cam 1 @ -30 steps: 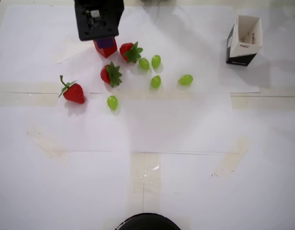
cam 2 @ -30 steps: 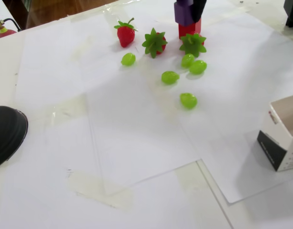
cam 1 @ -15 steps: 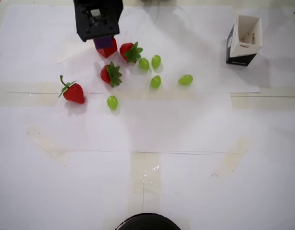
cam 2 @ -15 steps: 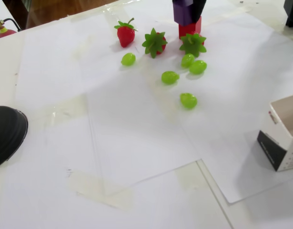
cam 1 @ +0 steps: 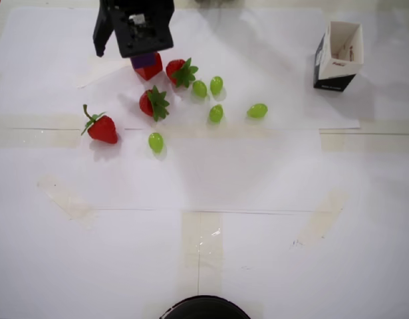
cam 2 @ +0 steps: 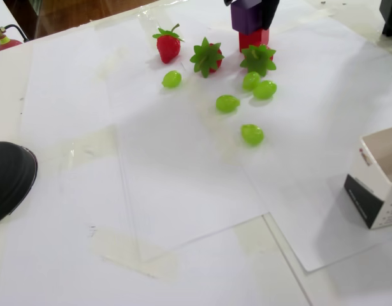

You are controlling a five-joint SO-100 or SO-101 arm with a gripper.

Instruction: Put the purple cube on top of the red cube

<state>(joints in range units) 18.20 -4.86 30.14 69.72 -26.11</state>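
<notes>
While the purple cube (cam 2: pixel 248 19) sits stacked on the red cube (cam 2: pixel 252 40), gripper (cam 2: pixel 250 6) directly above the stack, fingers spread wide either side of purple cube, nearest strawberry (cam 2: pixel 258 58) just beside red cube, carton (cam 2: pixel 379 185) well apart.

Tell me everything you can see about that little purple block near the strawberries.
The purple cube is small, plain, dark and matte-looking. It sits upright on top of the red cube, slightly bigger than it, at the far side of the white paper. The black tool hangs right over it; the fixed view cuts off the contact. From overhead only a purple sliver shows.
</notes>
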